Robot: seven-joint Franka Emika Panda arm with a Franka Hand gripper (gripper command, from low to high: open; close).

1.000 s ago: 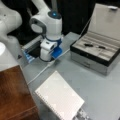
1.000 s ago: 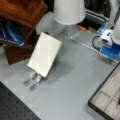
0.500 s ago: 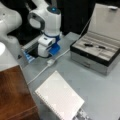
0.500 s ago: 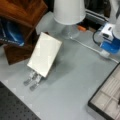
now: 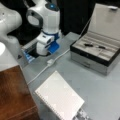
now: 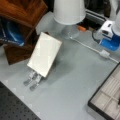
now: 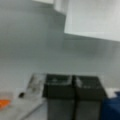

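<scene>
My gripper (image 5: 43,51) hangs low over the grey table at the back left in a front view, beside a blue part on the wrist (image 5: 53,46). It also shows at the right edge in a front view (image 6: 110,35). In the wrist view the gripper (image 7: 73,91) has its two dark fingers pressed together, with nothing between them. Nearest to it is a white cable with an inline switch (image 5: 50,62) (image 6: 105,53) lying on the table. A white spiral notebook (image 5: 58,98) (image 6: 45,53) (image 7: 92,17) leans on a small stand, well apart from the gripper.
An open black box (image 5: 100,52) with a raised lid stands at the right, its corner also visible (image 6: 107,100). A white lamp (image 6: 68,11) and an orange item (image 6: 81,28) stand at the back. Wooden furniture (image 5: 15,95) (image 6: 22,10) borders the table.
The gripper has drifted slightly up and back, away from the cable switch. The notebook, the box and the lamp have stayed put.
</scene>
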